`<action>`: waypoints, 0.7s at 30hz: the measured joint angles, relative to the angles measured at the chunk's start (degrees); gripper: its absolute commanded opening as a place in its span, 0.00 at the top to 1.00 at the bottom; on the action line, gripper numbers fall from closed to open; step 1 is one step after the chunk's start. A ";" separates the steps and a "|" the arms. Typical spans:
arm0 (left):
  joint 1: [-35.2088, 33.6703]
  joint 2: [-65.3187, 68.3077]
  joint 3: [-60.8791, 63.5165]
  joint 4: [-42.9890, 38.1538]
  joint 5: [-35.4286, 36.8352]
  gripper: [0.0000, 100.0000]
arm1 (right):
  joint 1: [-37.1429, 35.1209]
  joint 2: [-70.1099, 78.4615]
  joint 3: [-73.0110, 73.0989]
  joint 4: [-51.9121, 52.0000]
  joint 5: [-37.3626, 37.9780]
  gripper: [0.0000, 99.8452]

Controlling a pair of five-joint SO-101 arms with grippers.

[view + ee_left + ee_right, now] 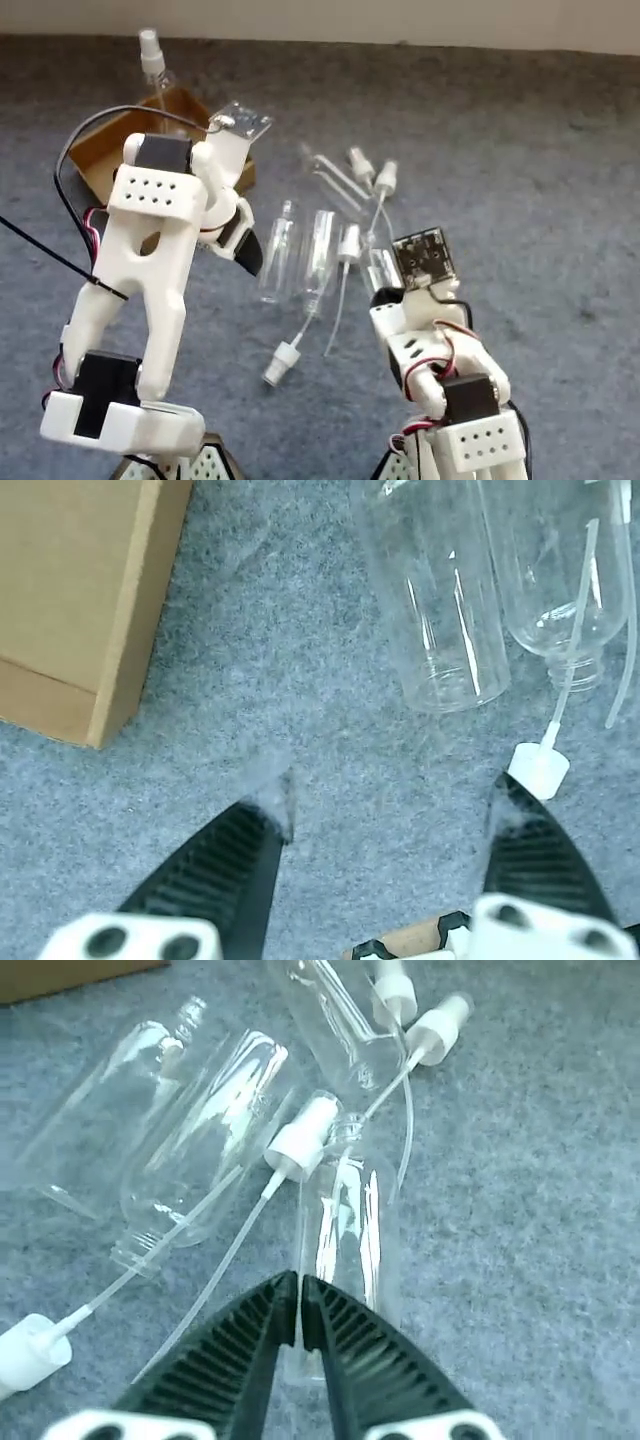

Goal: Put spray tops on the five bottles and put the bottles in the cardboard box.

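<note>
The left tool [392,798] is partly open and holds nothing, its tips low over the bare grey bench [300,680]. A loose spray top [538,770] lies just beside one tip. Its thin tube runs across the open neck of a bottle [560,570]. A second bottle [440,610] lies alongside that one, its neck also open. The corner of the box [70,600] is near, on the tool's other side.

The right tool [300,1288] is closed to a slit, with nothing visibly held between the tips. They sit over the base end of a third bottle [345,1210], which lies on its side. Another top [305,1135] with its tube rests just beside that bottle's open neck.

In the high view the brown cardboard box [100,160] sits at the far left of the bench. It holds one capped bottle [158,88], which stands with a white top fitted. A fourth bottle [335,175] lies farther back, with two tops [360,160] just beside it.

The bottles are clear, slim and round. The tops are white with thin clear tubes.
</note>
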 measured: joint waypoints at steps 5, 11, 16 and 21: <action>0.00 0.00 0.00 -2.11 -0.09 0.73 | 0.00 2.90 0.00 -2.99 0.00 0.98; 1.41 2.02 6.86 -16.70 0.00 0.73 | 0.00 3.25 0.00 -3.08 0.00 0.98; 4.40 6.86 8.88 -26.90 -0.09 0.73 | 0.00 3.25 0.00 -3.08 0.00 0.98; 6.24 12.04 8.88 -33.32 -0.18 0.73 | 0.00 3.25 0.00 -3.43 0.00 0.98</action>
